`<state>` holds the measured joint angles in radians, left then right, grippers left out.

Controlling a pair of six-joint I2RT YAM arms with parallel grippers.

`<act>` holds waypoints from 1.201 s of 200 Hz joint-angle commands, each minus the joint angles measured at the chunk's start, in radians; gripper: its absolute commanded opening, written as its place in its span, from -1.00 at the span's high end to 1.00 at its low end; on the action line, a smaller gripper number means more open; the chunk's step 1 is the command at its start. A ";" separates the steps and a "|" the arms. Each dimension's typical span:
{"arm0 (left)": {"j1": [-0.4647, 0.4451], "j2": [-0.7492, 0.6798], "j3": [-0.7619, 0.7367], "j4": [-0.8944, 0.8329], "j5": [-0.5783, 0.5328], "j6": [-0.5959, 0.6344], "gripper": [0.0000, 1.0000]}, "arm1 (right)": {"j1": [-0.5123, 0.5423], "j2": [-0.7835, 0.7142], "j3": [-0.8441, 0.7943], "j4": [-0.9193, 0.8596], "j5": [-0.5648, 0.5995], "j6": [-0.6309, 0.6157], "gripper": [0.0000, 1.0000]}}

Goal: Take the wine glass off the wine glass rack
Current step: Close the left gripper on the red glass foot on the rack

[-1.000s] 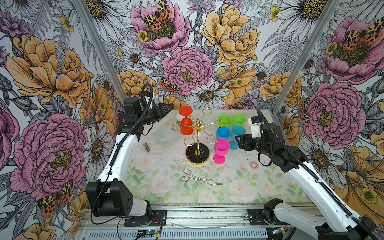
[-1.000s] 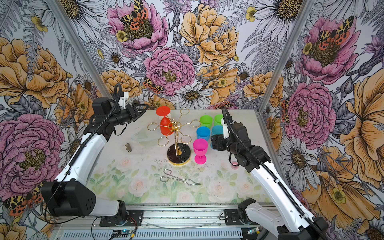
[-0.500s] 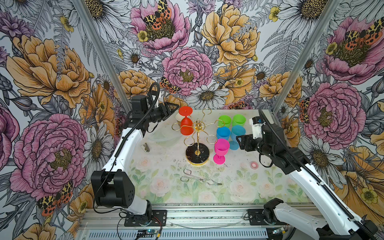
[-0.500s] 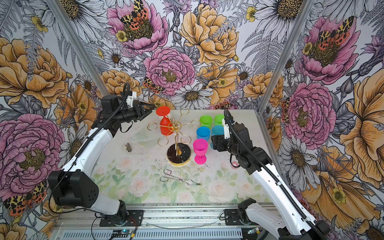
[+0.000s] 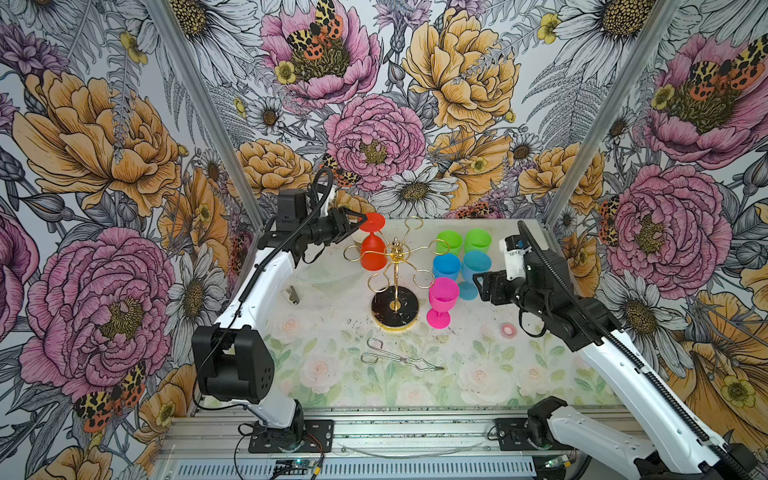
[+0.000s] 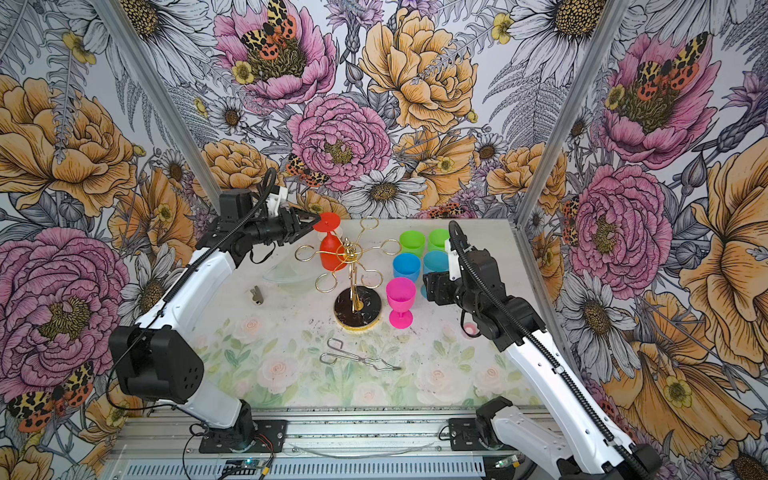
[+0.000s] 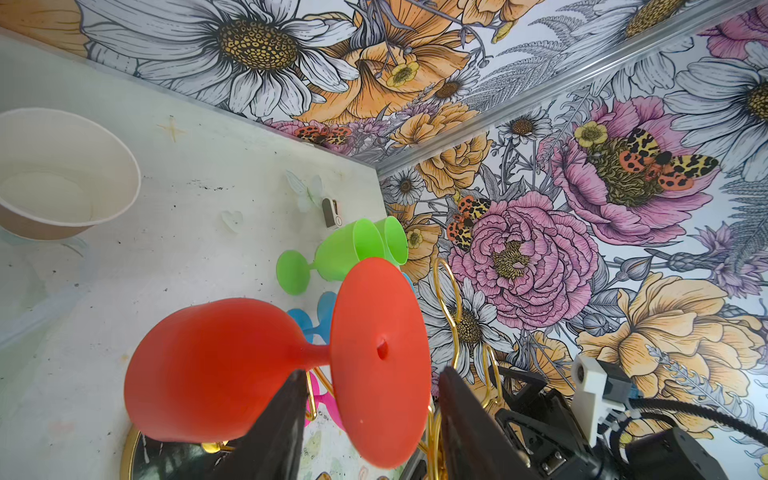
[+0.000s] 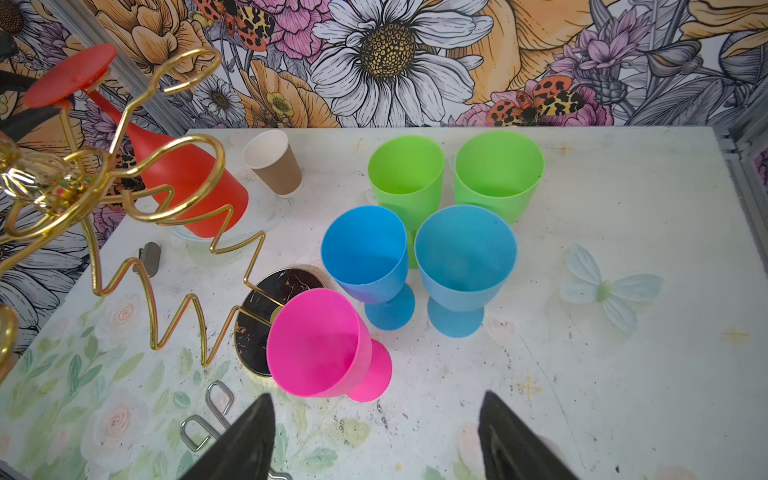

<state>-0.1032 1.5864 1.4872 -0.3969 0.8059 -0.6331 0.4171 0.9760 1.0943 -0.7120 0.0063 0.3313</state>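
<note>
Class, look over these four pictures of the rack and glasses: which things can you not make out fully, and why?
Left wrist view: paper cup, cut off by the picture's edge.
Left wrist view: rack base, mostly behind the red glass and cut by the edge.
Top view: small pink object, too small to identify.
Both top views: green glasses' stems, hidden behind the blue glasses.

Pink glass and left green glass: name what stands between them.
The left blue glass, upright; both top views and the right wrist view show it.
</note>
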 commanded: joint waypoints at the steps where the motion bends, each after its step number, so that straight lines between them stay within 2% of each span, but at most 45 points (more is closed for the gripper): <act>1: -0.010 0.006 0.029 -0.015 0.014 0.027 0.00 | -0.007 -0.020 -0.011 0.031 0.018 -0.007 -0.55; 88: -0.015 0.023 0.033 -0.037 0.018 0.036 0.29 | -0.006 -0.023 -0.016 0.037 0.017 -0.004 -0.55; 183: -0.016 0.035 0.052 -0.039 0.032 0.020 0.72 | -0.006 -0.024 -0.022 0.047 0.020 -0.002 -0.55; 240: -0.016 0.029 0.061 -0.039 0.037 0.005 0.85 | -0.007 -0.021 -0.022 0.051 0.020 -0.004 -0.55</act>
<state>-0.1093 1.6142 1.5307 -0.4229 0.8303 -0.6308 0.4171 0.9668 1.0748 -0.6968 0.0067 0.3313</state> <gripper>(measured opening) 0.087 0.777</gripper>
